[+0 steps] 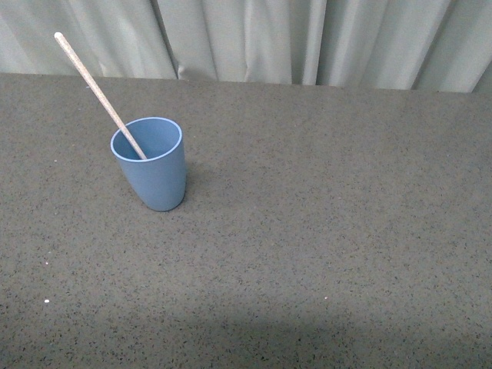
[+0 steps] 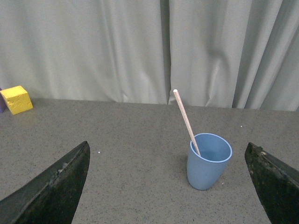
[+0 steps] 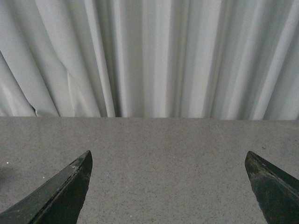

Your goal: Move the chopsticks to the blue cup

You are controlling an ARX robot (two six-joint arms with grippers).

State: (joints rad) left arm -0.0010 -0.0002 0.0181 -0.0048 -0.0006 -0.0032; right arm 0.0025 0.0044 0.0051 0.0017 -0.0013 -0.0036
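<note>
Left end effector (image 2: 168, 186) and right end effector (image 3: 168, 186) both spread wide, gripping nothing.

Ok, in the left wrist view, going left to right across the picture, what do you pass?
Yellow block at the edge, then the left gripper's one finger, the chopstick leaning out of the blue cup, then the other finger. The left gripper is open, holding nothing.

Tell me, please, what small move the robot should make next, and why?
Probably none beyond keeping both arms back. The chopstick already stands inside the blue cup, leaning on its rim, and the left gripper and right gripper are open and hold nothing.
</note>
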